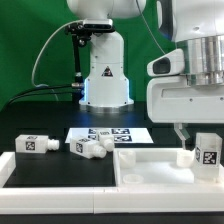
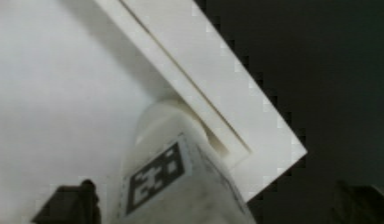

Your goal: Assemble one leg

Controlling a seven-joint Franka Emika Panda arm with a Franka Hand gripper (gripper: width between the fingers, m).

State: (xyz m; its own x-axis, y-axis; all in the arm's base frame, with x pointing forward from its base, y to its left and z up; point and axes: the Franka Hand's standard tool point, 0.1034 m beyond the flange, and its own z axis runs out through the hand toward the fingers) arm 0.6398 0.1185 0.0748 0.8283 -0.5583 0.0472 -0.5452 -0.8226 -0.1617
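Observation:
A white leg (image 1: 208, 152) with a black-and-white tag stands upright at the corner of the large white panel (image 1: 150, 168) on the exterior view's right. My gripper (image 1: 200, 140) is right over it, with one dark finger (image 1: 180, 134) beside the leg and a small gap between them. In the wrist view the leg (image 2: 171, 165) reaches down to the panel's rim (image 2: 189, 70) at its corner. It lies between my fingers (image 2: 73, 205), which stand apart from its sides. The gripper (image 2: 215, 212) looks open around the leg.
Three more legs lie on the black table at the exterior view's left: all on their sides (image 1: 86, 148), (image 1: 101, 154). The marker board (image 1: 108, 133) lies behind the panel. The arm's base (image 1: 104, 75) stands at the back.

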